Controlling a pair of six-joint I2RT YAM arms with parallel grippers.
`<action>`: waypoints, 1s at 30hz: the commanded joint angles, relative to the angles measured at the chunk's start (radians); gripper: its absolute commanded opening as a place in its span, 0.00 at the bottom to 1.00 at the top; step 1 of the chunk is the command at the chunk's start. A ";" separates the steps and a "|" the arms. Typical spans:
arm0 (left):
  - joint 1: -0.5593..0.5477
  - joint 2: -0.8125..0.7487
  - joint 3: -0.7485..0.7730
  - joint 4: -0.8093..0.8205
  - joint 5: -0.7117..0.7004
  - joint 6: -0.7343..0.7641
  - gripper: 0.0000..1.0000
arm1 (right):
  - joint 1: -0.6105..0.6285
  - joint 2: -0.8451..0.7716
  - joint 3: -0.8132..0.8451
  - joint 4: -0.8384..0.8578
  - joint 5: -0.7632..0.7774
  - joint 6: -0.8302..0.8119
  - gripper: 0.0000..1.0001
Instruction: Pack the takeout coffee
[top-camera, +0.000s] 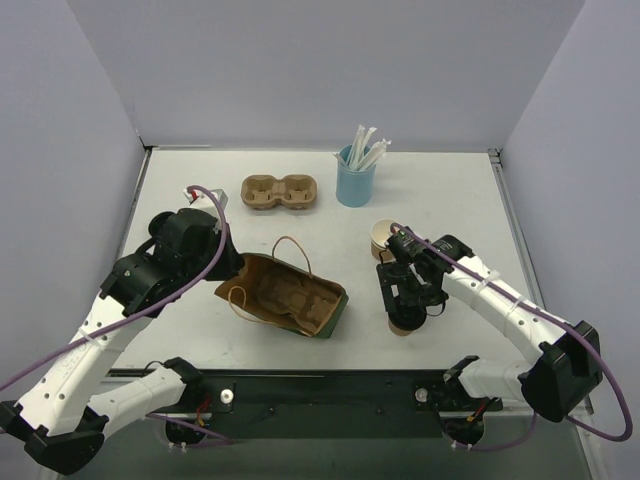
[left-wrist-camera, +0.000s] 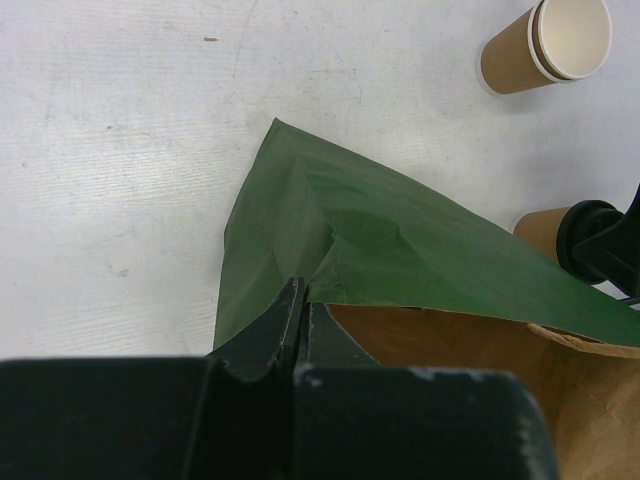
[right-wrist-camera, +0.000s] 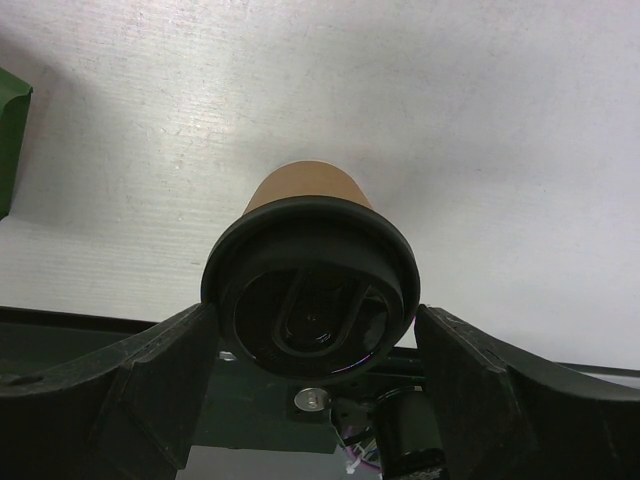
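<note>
Left gripper (left-wrist-camera: 303, 297) is pressed together on the edge of the paper bag (top-camera: 285, 295), pinching it where the green outer panel meets the brown paper. We see the left arm come up from its base at the near left corner. Its elbow is pushed out to the left, and its bulky wrist is turned rightward so the fingers meet the bag's left end. The bag lies in the middle of the surface (top-camera: 440, 200) with its two handle loops splayed out around that end.

We see the right arm run from its base at the near right corner up and to the left. It then bends at the wrist so the right gripper (right-wrist-camera: 315, 325) points down near the front edge of the surface. Its fingers are spread wide, one on each side of the black lid of a lidded cup (right-wrist-camera: 305, 190) that stands just to the right of the bag. We cannot tell whether they press on it.

A stack of empty tan cups with white rims stands upright beyond the right wrist, apart from the bag and not held by either gripper. Behind it stands a light-blue cup (top-camera: 354, 185) of white straws (top-camera: 368, 148). A brown two-hole carrier (top-camera: 280, 192) sits to the left of that blue cup.
</note>
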 joint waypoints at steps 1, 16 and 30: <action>0.007 0.006 0.002 0.007 0.010 -0.011 0.00 | -0.015 -0.006 0.019 -0.053 0.017 -0.012 0.81; 0.007 0.014 0.014 0.007 0.006 -0.017 0.00 | -0.026 0.021 -0.016 -0.044 -0.032 0.002 0.78; 0.007 0.019 0.017 0.015 0.006 -0.006 0.00 | -0.038 0.000 -0.039 -0.022 -0.035 0.014 0.68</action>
